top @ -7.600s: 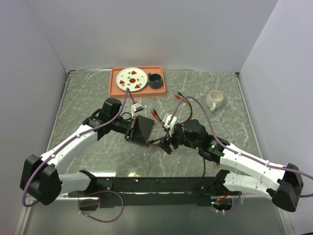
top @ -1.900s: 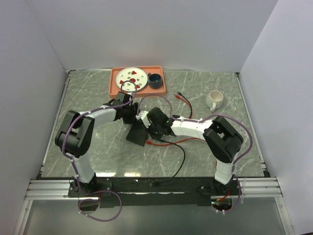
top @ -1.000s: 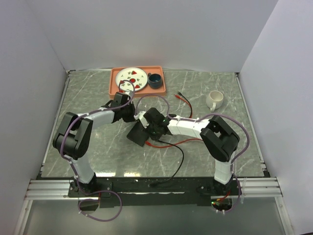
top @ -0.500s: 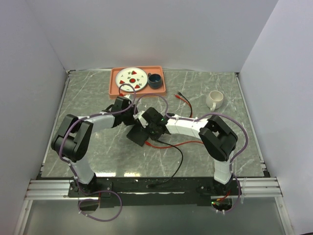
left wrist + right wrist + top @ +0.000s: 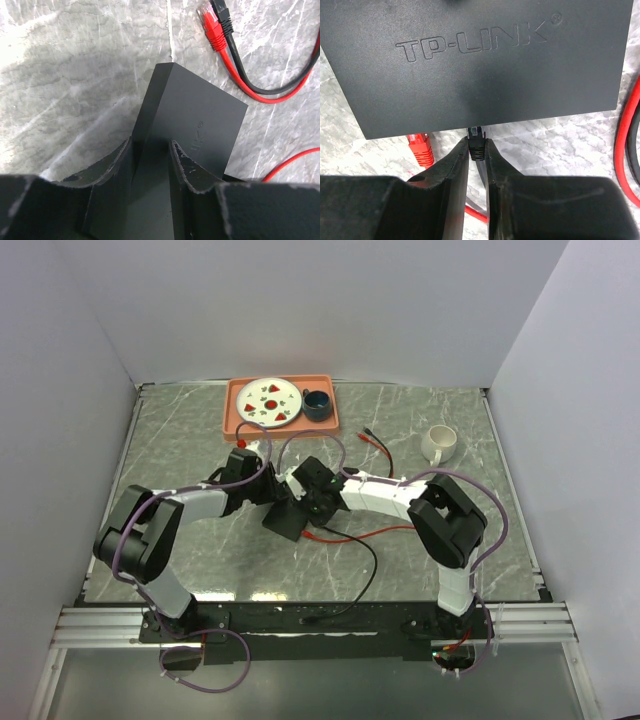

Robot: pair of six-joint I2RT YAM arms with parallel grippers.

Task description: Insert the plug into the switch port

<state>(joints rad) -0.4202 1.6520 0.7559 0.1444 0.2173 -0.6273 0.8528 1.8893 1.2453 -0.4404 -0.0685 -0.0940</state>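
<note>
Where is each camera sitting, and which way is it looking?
Top camera: high behind the arms, looking down at the table; both arms show, left claw and right claw meeting at the switch.
Left wrist camera: on the left arm, looking along its claw, which clamps the switch's edge.
Right wrist camera: on the right arm, looking along its claw, which pinches the black plug at the switch's edge.
Shared: both wrist views show the switch and a red plug beside it.
</note>
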